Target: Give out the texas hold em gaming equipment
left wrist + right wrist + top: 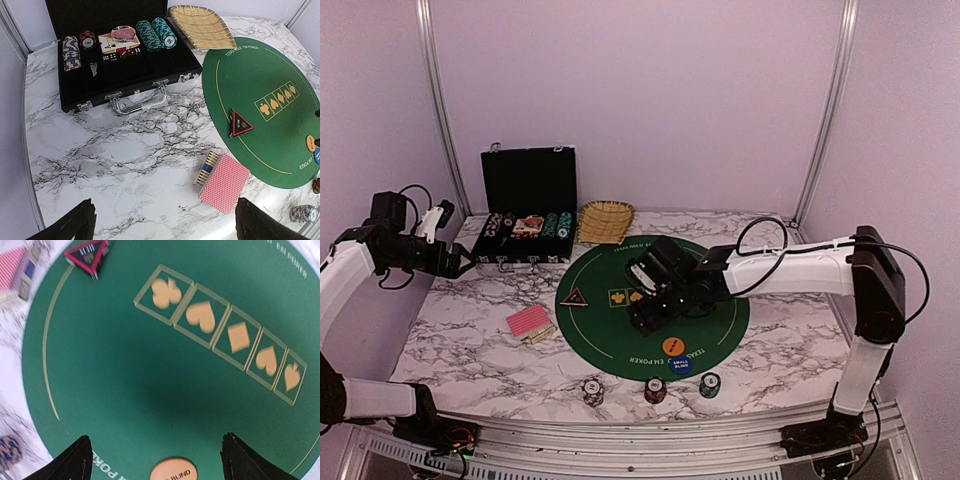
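Wide apart on the right jaws, nothing between them, low over the middle of the green mat [595, 330]. Straight beneath, only bare felt. Just nearward of the gap, the orange disc [174, 473], flat on the mat, in line with the opening but untouched. Right against it, at the mat's near rim, the blue disc [680, 366]. On the far side of the jaws, the printed row of five suit boxes.

Further left, at the mat's left rim, the black-red triangle [89, 254], well apart from the right jaws. Past it, off the mat on the marble bench [470, 340], the pink-red-backed cards [225, 182], with the pack's own striped side showing. Along the bench's near edge, off the mat, three short stacks of striped chips [655, 389], side by side.

Wide apart too on the left jaws, empty, raised above the bench's left side, well apart from every piece. In the wrist view, the cards nearest below. At the back left, the open black case [530, 180], more chips and cards in its compartments. Just beside it, the woven basket [605, 220].
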`<action>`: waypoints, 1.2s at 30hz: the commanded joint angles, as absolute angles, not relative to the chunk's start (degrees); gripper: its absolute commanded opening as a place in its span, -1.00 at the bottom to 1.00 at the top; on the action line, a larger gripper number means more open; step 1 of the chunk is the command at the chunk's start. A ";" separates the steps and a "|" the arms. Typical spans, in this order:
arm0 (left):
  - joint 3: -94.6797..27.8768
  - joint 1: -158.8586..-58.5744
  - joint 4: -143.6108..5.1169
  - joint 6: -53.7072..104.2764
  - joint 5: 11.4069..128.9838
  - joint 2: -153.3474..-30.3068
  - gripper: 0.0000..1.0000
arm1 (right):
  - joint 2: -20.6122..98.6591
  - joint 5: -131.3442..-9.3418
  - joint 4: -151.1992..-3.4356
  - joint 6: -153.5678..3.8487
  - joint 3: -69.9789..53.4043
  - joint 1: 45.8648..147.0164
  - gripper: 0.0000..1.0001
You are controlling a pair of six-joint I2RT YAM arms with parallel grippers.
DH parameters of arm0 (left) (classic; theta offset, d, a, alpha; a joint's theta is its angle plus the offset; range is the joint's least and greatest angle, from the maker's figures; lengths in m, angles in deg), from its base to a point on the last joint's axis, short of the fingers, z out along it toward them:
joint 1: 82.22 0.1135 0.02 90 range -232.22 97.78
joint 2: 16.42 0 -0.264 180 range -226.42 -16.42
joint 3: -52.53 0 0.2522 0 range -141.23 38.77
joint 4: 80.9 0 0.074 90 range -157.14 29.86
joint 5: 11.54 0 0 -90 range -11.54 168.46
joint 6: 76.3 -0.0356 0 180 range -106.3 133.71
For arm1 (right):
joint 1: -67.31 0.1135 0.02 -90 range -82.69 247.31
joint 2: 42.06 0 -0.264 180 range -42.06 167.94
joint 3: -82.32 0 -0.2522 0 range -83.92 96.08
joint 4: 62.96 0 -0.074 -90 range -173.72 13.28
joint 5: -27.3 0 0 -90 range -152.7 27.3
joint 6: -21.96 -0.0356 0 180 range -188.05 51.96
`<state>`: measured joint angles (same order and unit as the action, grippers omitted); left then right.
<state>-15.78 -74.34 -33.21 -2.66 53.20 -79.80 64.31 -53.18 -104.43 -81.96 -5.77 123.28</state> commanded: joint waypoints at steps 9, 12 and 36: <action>-18.14 -74.13 -30.84 -3.76 52.23 -78.17 0.98 | 57.57 -53.53 -110.57 -91.56 -21.11 123.88 0.74; -18.31 -74.13 -30.81 -3.69 52.28 -77.91 0.98 | 58.29 -54.66 -109.40 -91.45 -21.10 123.92 0.70; -18.86 -74.13 -30.77 -3.28 51.57 -77.15 0.98 | 63.16 -55.93 -103.92 -93.62 -20.97 121.88 0.10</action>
<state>-16.78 -74.34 -32.07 -3.29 52.89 -78.37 61.73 -56.07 -106.15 -92.51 -21.27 122.91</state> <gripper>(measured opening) 0.989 0.573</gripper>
